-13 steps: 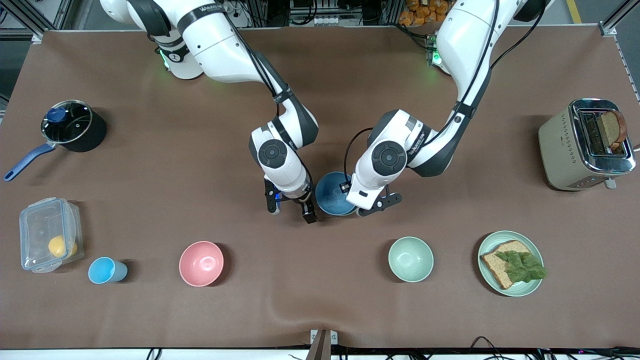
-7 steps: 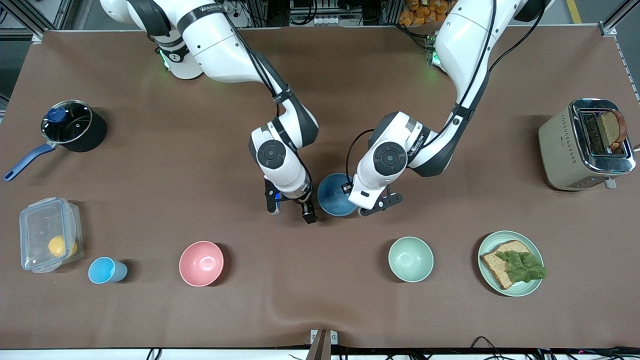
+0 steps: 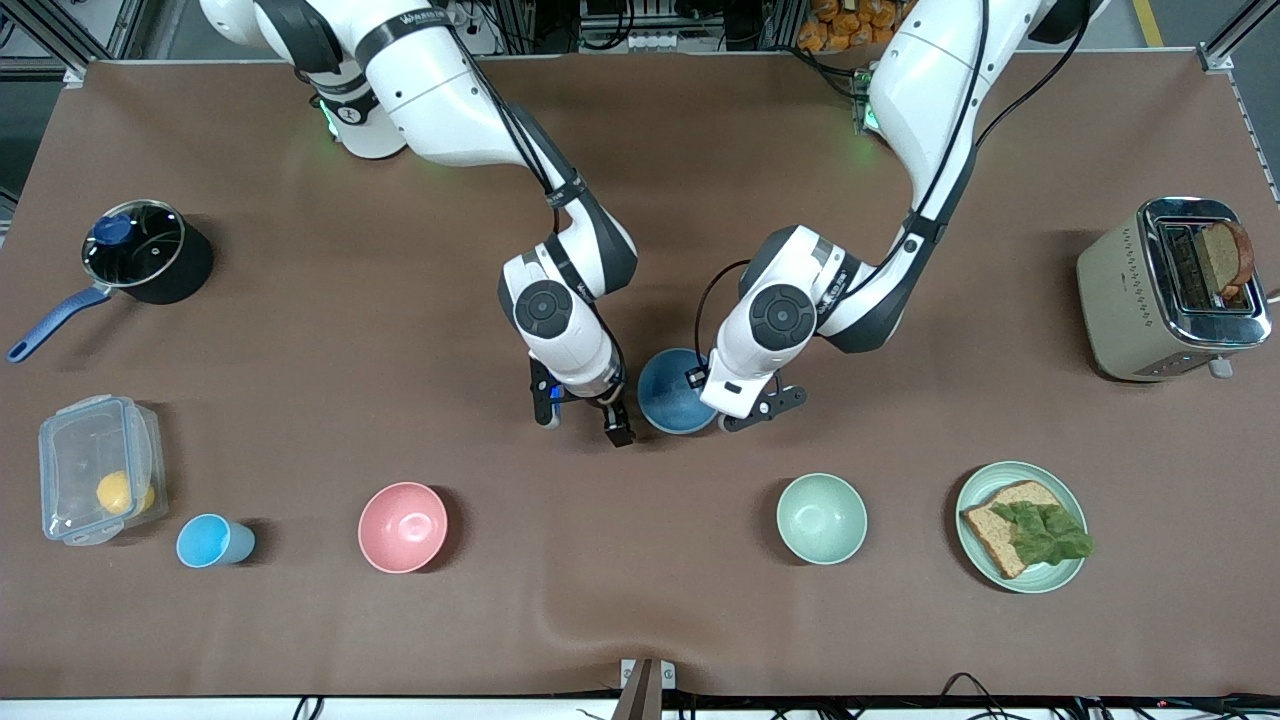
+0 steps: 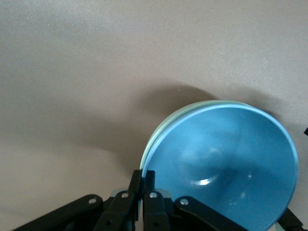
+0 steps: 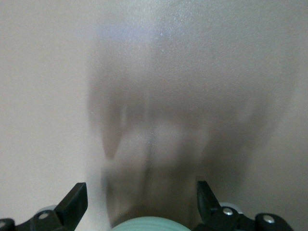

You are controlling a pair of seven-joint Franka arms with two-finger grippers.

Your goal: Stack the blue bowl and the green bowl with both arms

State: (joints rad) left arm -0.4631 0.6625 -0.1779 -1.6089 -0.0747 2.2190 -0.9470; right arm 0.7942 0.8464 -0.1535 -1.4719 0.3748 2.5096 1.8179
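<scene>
The blue bowl (image 3: 670, 392) sits at the table's middle, nested inside the green bowl. Only the green bowl's rim (image 4: 166, 126) shows, in the left wrist view, around the blue bowl (image 4: 226, 168). My left gripper (image 3: 712, 418) is shut on the rim of the stacked bowls, one finger inside the blue bowl and one outside (image 4: 143, 176). My right gripper (image 3: 583, 425) is open and empty, low over the cloth beside the bowls, toward the right arm's end. In the right wrist view its fingers (image 5: 72, 204) stand wide apart, with a pale green curved edge (image 5: 147, 225) between them.
A paler mint bowl (image 3: 822, 518), a pink bowl (image 3: 402, 527) and a small blue cup (image 3: 212, 541) stand nearer the front camera. A plate with bread (image 3: 1022, 526), a toaster (image 3: 1170, 288), a pot (image 3: 145, 250) and a plastic box (image 3: 98, 468) stand toward the table's ends.
The blue bowl and my left gripper have shifted slightly toward the left arm's end. The right arm has not moved.
</scene>
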